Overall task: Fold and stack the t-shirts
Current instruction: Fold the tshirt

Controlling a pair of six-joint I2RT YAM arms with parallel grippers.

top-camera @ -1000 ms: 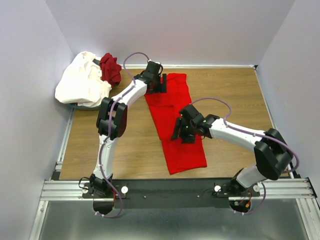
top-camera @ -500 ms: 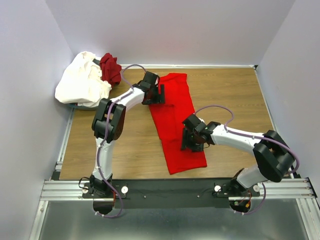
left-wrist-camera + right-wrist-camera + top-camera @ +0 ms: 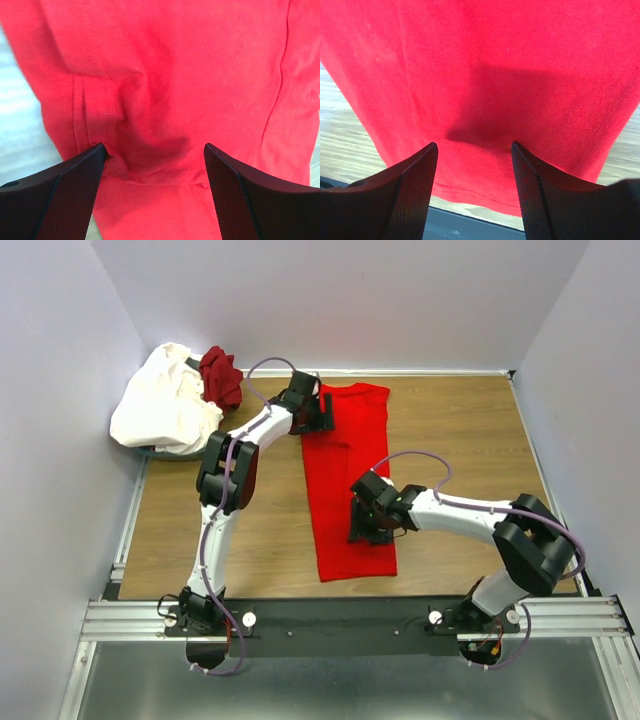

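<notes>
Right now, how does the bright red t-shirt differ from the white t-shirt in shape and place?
The bright red t-shirt lies flat as a long strip; the white t-shirt is bunched in a heap. The red one runs down the middle of the table; the white one sits at its far left corner. Both are plain cloth.

Matt cloth t-shirt (image 3: 345,455), wood-grain table (image 3: 460,430)

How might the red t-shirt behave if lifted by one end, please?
Probably floppy: the red t-shirt puckers between the fingers of the left gripper. Lifted by one end, its long folded strip would likely droop and unfold. Pushed, it may bunch rather than slide.
</notes>
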